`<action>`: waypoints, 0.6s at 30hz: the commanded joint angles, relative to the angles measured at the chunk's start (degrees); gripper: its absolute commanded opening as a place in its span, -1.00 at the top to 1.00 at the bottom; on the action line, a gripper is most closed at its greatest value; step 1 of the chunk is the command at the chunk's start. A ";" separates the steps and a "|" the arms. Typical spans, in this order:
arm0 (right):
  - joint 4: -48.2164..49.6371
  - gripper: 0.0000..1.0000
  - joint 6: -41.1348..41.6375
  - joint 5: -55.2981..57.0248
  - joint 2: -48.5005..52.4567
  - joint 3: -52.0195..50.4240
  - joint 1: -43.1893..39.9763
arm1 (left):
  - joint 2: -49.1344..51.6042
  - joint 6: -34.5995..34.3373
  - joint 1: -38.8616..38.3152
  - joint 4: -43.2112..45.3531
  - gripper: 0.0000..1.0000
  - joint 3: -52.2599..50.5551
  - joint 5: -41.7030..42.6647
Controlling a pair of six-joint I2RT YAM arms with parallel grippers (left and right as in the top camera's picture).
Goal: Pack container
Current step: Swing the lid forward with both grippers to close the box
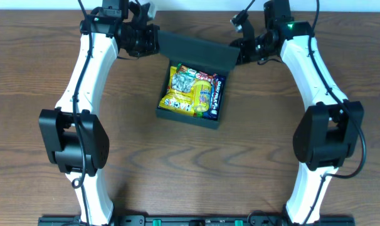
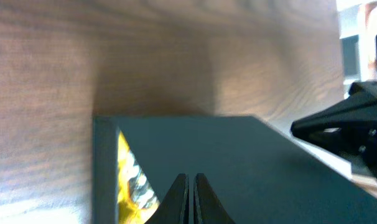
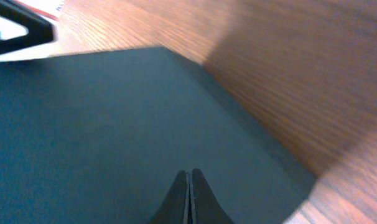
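I see the container point(image 1: 187, 118) in the middle of the table point(image 1: 177, 169), towards the far edge. It is open, and its lid point(image 1: 193, 49) is raised at the back and tilted over the opening. Inside lie a yellow packet point(image 1: 185, 91) and, just right of it, a blue packet point(image 1: 216, 94). My left gripper point(image 1: 153, 39) is at the lid's left end and my right gripper point(image 1: 240, 50) at its right end. On both wrist cameras the jaws are pressed together, tips pointed at the lid's flat face. I cannot tell whether they touch it.
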 commanded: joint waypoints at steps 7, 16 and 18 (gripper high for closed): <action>-2.93 0.97 -1.64 12.74 -4.04 0.63 0.22 | -5.64 3.30 -0.17 -4.00 0.88 1.18 -16.65; -4.17 0.97 0.35 17.84 -7.98 0.63 0.22 | -9.44 3.21 0.50 -4.35 0.88 1.18 -23.47; -5.38 0.97 2.95 20.90 -8.50 0.63 0.09 | -9.35 3.23 0.50 -5.49 0.88 1.16 -23.52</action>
